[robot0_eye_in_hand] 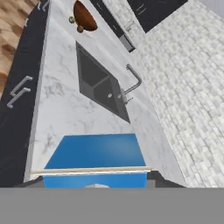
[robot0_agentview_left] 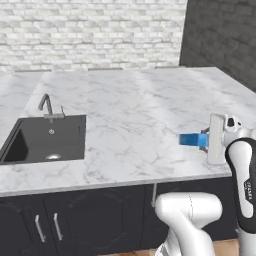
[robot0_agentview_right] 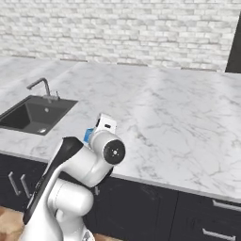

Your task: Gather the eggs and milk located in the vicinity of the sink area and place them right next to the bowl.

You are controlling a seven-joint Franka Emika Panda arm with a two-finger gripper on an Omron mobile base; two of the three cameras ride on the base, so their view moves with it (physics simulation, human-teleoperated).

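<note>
The milk (robot0_agentview_left: 190,139) is a blue carton lying sideways in my gripper (robot0_agentview_left: 201,140), which is shut on it above the counter's front right part. In the hand view the carton (robot0_eye_in_hand: 96,153) spreads across the lower middle. Beyond it lies the dark sink (robot0_eye_in_hand: 99,85) with its curved faucet (robot0_eye_in_hand: 133,82). Farther along the counter stands the reddish-brown bowl (robot0_eye_in_hand: 85,16). Two small eggs sit just beside it, one pale (robot0_eye_in_hand: 71,19) and one brown (robot0_eye_in_hand: 80,29). From the right base a sliver of the carton (robot0_agentview_right: 87,135) peeks out behind my wrist.
The marble counter (robot0_agentview_left: 135,115) runs from the sink (robot0_agentview_left: 45,139) on the left to a dark wall at the back right. A white brick wall (robot0_agentview_left: 90,30) backs it. Dark cabinets with metal handles (robot0_agentview_left: 46,227) sit below the front edge.
</note>
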